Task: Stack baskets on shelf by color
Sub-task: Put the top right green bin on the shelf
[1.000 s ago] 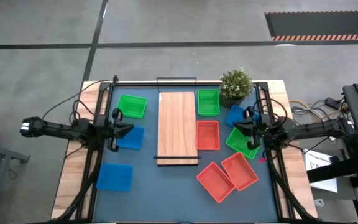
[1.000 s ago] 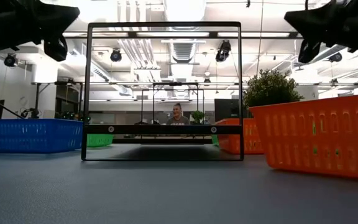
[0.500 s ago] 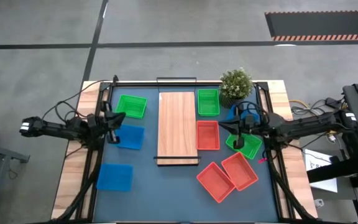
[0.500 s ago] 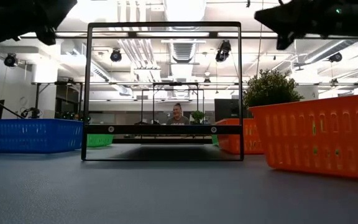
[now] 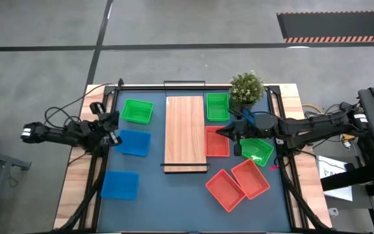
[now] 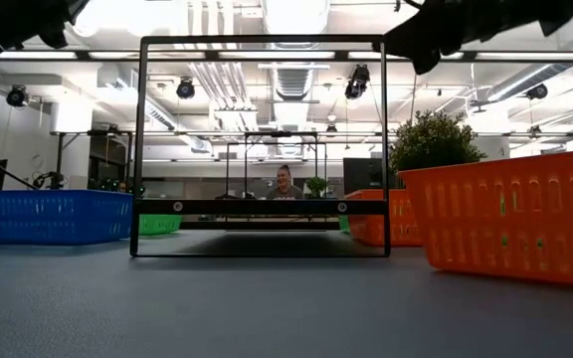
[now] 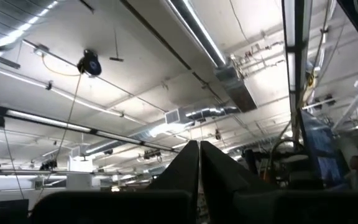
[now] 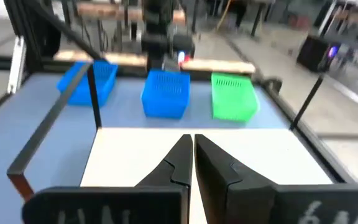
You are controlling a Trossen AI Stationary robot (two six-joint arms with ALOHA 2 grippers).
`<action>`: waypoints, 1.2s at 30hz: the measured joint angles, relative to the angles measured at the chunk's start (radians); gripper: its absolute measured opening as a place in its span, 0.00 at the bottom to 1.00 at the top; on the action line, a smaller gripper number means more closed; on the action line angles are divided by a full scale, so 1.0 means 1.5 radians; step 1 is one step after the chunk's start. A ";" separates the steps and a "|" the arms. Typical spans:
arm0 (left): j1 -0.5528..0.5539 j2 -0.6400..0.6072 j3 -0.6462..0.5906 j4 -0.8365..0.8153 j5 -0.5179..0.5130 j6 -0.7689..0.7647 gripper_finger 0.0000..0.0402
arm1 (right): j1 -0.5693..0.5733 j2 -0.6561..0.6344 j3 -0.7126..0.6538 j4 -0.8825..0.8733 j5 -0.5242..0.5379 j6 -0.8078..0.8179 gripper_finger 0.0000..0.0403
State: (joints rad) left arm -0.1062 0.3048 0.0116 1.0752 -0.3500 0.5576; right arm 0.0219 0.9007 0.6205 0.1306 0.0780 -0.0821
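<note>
text: none legible | labels: none | brands: none | numbers: none | signs: none

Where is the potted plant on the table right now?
In the high view the potted plant stands at the table's far right corner, right beside the green basket next to the shelf.

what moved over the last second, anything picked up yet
The right gripper swung inward from the table's right edge, now above the red basket beside the shelf. The left gripper pulled back and lifted, pointing up. Both jaws stayed shut, holding nothing. No basket moved.
</note>
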 joint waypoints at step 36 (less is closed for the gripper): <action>0.000 0.010 -0.003 -0.019 0.000 -0.056 0.00 | 0.033 0.365 0.593 -0.930 0.035 0.753 0.02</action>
State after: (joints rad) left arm -0.1059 0.3199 0.0074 1.0466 -0.3492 0.4736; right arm 0.0716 1.4482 1.5098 -1.2641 0.1308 1.0474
